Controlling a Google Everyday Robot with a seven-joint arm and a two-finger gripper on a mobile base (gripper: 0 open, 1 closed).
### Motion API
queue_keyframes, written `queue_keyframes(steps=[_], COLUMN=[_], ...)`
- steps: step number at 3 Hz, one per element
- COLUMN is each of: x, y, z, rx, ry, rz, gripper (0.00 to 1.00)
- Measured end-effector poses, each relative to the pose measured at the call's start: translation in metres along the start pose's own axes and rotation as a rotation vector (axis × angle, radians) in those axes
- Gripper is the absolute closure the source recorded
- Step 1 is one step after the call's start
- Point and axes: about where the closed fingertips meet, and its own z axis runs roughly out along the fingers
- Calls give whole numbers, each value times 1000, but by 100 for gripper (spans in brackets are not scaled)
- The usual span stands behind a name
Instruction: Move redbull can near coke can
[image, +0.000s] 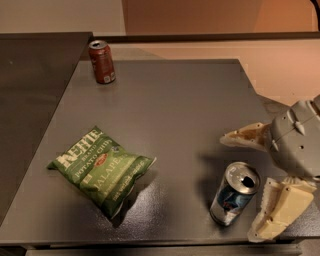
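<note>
The redbull can (234, 200), slim, silver and blue with an opened silver top, stands near the table's front right. The coke can (102, 62), dark red with a silver top, stands at the table's far left corner. My gripper (245, 182) is at the right edge of the view, open, with one pale finger (244, 137) behind the redbull can and the other (276, 211) to its right front. The can sits partly between the fingers, with no contact visible.
A green Kettle jalapeño chip bag (100, 167) lies at the front left of the dark grey table (170, 110). A darker counter (35, 85) adjoins on the left. The table's right edge runs just behind my gripper.
</note>
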Motion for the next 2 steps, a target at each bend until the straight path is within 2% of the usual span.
queue_keyframes(steps=[2], x=[2], y=[-2], z=[-1], rx=[0], ry=[-1], rz=[14], gripper=[64])
